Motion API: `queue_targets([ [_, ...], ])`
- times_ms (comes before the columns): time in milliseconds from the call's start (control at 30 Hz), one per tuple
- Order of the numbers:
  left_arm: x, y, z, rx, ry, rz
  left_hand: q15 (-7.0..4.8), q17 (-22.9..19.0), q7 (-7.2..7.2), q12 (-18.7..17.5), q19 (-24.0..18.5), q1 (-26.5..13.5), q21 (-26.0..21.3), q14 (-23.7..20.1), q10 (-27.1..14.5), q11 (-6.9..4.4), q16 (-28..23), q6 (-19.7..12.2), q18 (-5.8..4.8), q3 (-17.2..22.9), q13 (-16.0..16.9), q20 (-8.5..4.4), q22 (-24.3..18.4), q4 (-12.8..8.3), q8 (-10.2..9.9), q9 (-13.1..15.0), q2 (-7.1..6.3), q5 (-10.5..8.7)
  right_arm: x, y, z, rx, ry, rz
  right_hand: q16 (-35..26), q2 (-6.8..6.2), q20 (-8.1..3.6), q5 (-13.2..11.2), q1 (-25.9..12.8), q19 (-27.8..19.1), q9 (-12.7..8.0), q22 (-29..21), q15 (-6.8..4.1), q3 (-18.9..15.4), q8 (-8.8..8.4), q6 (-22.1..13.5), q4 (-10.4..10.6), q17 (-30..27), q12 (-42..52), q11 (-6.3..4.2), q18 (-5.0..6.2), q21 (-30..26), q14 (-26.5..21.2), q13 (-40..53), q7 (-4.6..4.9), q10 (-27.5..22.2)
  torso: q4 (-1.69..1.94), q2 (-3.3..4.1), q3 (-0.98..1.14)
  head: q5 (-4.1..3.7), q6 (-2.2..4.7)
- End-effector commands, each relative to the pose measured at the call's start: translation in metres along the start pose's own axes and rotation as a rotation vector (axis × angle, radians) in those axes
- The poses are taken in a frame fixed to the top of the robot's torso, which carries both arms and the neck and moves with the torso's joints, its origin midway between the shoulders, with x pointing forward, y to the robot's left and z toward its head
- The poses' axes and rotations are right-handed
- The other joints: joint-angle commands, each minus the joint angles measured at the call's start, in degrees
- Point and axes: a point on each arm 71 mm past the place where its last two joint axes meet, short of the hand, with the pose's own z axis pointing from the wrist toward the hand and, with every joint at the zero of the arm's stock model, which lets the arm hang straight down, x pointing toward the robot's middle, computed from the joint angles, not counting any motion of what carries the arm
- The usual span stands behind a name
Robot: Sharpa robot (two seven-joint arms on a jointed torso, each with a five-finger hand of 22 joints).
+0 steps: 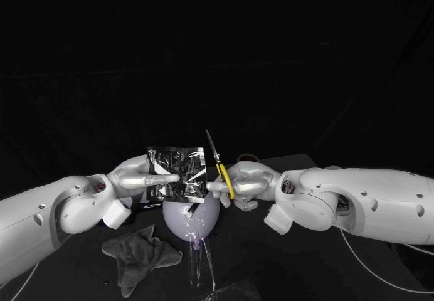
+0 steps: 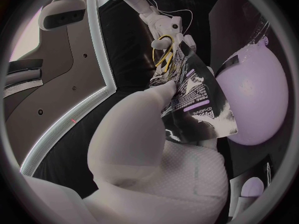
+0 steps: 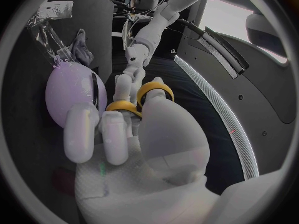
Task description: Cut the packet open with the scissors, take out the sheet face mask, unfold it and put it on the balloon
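My left hand [image 1: 145, 179] holds the shiny black and silver packet [image 1: 176, 174] upright above the table, pinched near its lower middle; the packet [image 2: 193, 97] lies across the left hand's [image 2: 149, 134] fingers in the left wrist view. My right hand [image 1: 244, 182] grips the yellow-handled scissors [image 1: 218, 166], blades pointing up beside the packet's right edge. The yellow loops [image 3: 140, 99] sit around the right hand's fingers [image 3: 115, 134]. A pale purple balloon [image 1: 192, 219] stands behind and below the packet, also seen as balloon [image 2: 255, 99] and balloon [image 3: 72, 92].
A grey cloth [image 1: 135, 251] lies crumpled on the black table at the front left. The balloon rests on the table near the front middle.
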Motion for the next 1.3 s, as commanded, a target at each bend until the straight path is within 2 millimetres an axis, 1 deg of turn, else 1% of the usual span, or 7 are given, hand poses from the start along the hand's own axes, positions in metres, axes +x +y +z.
queue_targets([
  [33, -0.001, -0.002, 0.000, 0.020, -0.004, -0.022, -0.46, 0.11, 0.16, 0.10, 0.29, -0.13, 0.24, 0.11, 0.55, -0.17, -0.02, 0.09, 0.82, -0.02, -0.03, -0.21, 0.02, -0.38, 0.14, 6.62, 0.50, 0.24, -0.006, 0.001, -0.001, -0.020, -0.044, -0.011, 0.59, 8.40, -1.83, -0.16, 4.59, 1.06, 13.70, 10.54, -4.30, -0.62, 14.67, 5.77, -0.51, 11.56, 47.39, -9.50, 0.02, 1.60, 5.76, 15.26, -6.97, 10.56, -0.02, -0.02, -0.04, -0.02, 0.10],
  [367, -0.009, -0.004, -0.010, 0.052, -0.076, -0.070, -0.45, 0.13, 0.16, 0.07, 0.27, -0.15, 0.23, 0.08, 0.52, -0.17, -0.04, 0.07, 0.81, 0.01, -0.04, -0.21, 0.02, -0.40, 0.12, 6.66, 0.53, 0.24, -0.030, -0.005, -0.010, -0.027, -0.138, -0.006, 0.62, 8.28, -1.91, -0.17, 4.84, 1.12, 14.71, 10.66, -4.36, -0.81, 14.93, 5.20, -0.63, 11.64, 47.02, -9.58, -0.03, 1.79, 5.78, 15.17, -7.05, 10.22, 0.03, -0.03, -0.06, 0.34, 0.04],
  [633, -0.018, -0.006, -0.029, 0.083, -0.170, -0.113, -0.43, 0.16, 0.17, 0.03, 0.23, -0.20, 0.22, 0.02, 0.46, -0.14, -0.09, 0.01, 0.80, 0.06, -0.06, -0.20, 0.01, -0.37, 0.08, 6.70, 0.58, 0.25, -0.049, -0.009, -0.018, -0.052, -0.206, 0.002, 0.64, 8.10, -1.94, -0.16, 5.35, 1.19, 14.89, 10.76, -4.38, -1.04, 14.40, 4.63, -1.12, 11.72, 46.71, -9.60, -0.07, 2.00, 5.79, 15.04, -7.09, 10.04, 0.00, -0.09, -0.12, 1.34, -0.49],
  [800, -0.022, -0.005, -0.045, 0.091, -0.231, -0.123, -0.42, 0.17, 0.18, 0.02, 0.21, -0.21, 0.21, 0.00, 0.44, -0.14, -0.10, -0.01, 0.80, 0.07, -0.06, -0.20, 0.00, -0.38, 0.07, 6.71, 0.58, 0.25, -0.058, -0.011, -0.022, -0.069, -0.241, 0.003, 0.68, 8.07, -1.96, -0.16, 5.70, 1.25, 15.00, 10.84, -4.39, -1.09, 14.24, 4.48, -1.45, 11.82, 46.42, -9.61, -0.11, 2.16, 5.81, 14.84, -7.11, 9.94, 0.14, -0.15, -0.15, 2.70, -1.39],
  [1100, -0.025, 0.013, -0.085, 0.051, -0.329, -0.137, -0.42, 0.18, 0.18, 0.01, 0.21, -0.21, 0.22, -0.02, 0.42, -0.14, -0.11, -0.02, 0.80, 0.09, -0.07, -0.20, 0.00, -0.38, 0.06, 6.73, 0.58, 0.25, -0.081, -0.018, -0.029, -0.074, -0.319, -0.001, 0.74, 8.05, -1.96, -0.16, 5.96, 1.35, 15.09, 10.94, -4.40, -1.13, 14.18, 4.44, -1.70, 12.02, 46.22, -9.62, -0.17, 2.42, 5.85, 14.70, -7.12, 9.88, 0.45, -0.71, -0.68, 6.59, -3.95],
  [1133, -0.024, 0.017, -0.089, 0.042, -0.338, -0.140, -0.42, 0.19, 0.18, 0.00, 0.20, -0.22, 0.22, -0.02, 0.41, -0.14, -0.12, -0.03, 0.80, 0.10, -0.07, -0.21, 0.00, -0.39, 0.05, 6.73, 0.56, 0.25, -0.083, -0.019, -0.029, -0.072, -0.325, -0.002, 0.74, 8.05, -1.96, -0.16, 5.96, 1.35, 15.09, 10.94, -4.40, -1.13, 14.18, 4.44, -1.70, 12.02, 46.22, -9.62, -0.17, 2.42, 5.85, 14.70, -7.12, 9.88, 0.52, -0.81, -0.77, 7.51, -4.45],
  [1300, -0.022, 0.030, -0.111, 0.002, -0.370, -0.138, -0.43, 0.20, 0.17, -0.01, 0.20, -0.21, 0.22, -0.04, 0.39, -0.14, -0.13, -0.03, 0.81, 0.11, -0.07, -0.22, 0.00, -0.43, 0.04, 6.75, 0.53, 0.26, -0.089, -0.024, -0.028, -0.066, -0.345, -0.005, 0.74, 8.04, -1.96, -0.16, 5.97, 1.37, 15.08, 10.96, -4.40, -1.14, 14.14, 4.42, -1.71, 12.03, 46.17, -9.62, -0.18, 2.48, 5.85, 14.65, -7.12, 9.87, 0.75, -1.14, -1.00, 10.14, -5.77],
])
